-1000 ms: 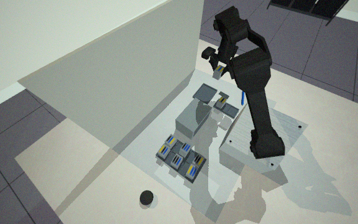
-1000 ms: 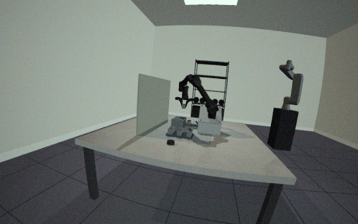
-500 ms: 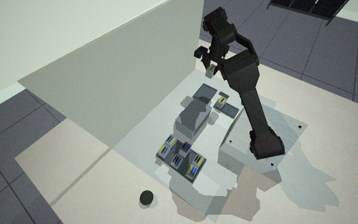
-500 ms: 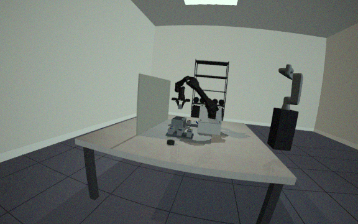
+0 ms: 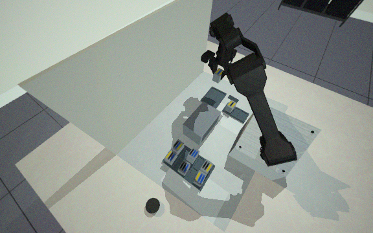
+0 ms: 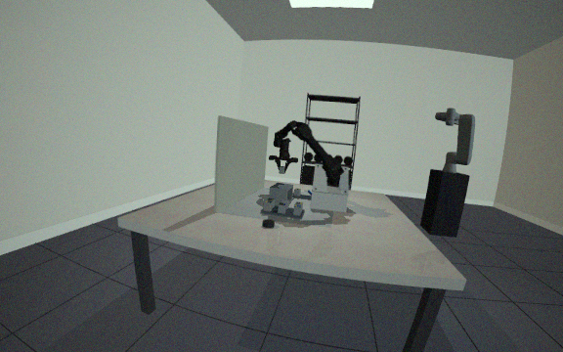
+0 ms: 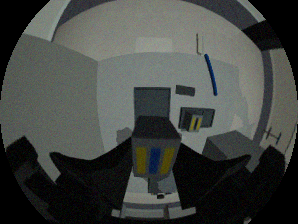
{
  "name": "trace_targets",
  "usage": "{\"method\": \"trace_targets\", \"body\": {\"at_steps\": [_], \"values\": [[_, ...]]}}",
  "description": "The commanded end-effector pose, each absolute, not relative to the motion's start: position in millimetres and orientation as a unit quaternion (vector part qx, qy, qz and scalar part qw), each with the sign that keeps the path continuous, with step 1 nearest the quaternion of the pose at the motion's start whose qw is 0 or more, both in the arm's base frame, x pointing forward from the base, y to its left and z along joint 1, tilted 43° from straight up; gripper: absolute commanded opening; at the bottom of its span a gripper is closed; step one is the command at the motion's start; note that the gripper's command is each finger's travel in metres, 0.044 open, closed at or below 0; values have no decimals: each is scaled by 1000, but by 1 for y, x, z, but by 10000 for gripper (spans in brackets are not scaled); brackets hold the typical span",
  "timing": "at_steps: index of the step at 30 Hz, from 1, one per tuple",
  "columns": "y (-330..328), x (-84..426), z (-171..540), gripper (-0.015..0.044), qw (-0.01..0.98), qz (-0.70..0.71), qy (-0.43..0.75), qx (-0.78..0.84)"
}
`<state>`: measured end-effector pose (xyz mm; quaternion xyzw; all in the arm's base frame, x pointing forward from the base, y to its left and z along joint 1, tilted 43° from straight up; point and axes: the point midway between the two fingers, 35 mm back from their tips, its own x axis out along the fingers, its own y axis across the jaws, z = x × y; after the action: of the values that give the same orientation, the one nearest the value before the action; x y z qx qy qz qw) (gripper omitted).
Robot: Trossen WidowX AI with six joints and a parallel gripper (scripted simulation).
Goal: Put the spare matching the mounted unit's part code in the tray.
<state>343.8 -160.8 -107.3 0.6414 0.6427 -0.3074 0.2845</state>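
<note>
My gripper [image 5: 218, 74] [image 6: 281, 167] [image 7: 152, 138] is shut on a small grey block. In the wrist view the block's face shows yellow, blue and yellow stripes. It hangs in the air above and near the dark square tray [image 5: 217, 94] [image 7: 152, 101], which holds nothing that I can see. Another grey block [image 5: 230, 105] [image 7: 195, 122], with yellow stripes around a dark one, sits at one end of a dark holder [image 5: 241, 116] [image 7: 209, 117]. Several striped spares, one of them a blue-striped block [image 5: 193, 155], stand in the dark rack [image 5: 191, 175]. No printed code is readable.
A tall partition [image 5: 125, 74] [image 6: 240, 166] [image 7: 55, 95] stands beside the work area. A grey box [image 5: 201, 124] [image 6: 281, 192] lies between tray and rack. A small dark plate [image 5: 233, 98] [image 7: 185, 90], a blue stick [image 7: 211, 75] and a black disc [image 5: 152, 205] [image 6: 268, 224] are also there.
</note>
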Motion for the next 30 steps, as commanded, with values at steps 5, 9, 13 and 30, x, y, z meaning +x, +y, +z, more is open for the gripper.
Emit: {"method": "trace_targets", "body": {"at_steps": [5,9,13,30], "values": [[-152,343,-117,0,278,-307,644,643],[-148,343,-121,0,278,-307,644,643],[-145,344,-125,0,278,-307,644,643],[-131,345,-142,0,278,-307,644,643]]}}
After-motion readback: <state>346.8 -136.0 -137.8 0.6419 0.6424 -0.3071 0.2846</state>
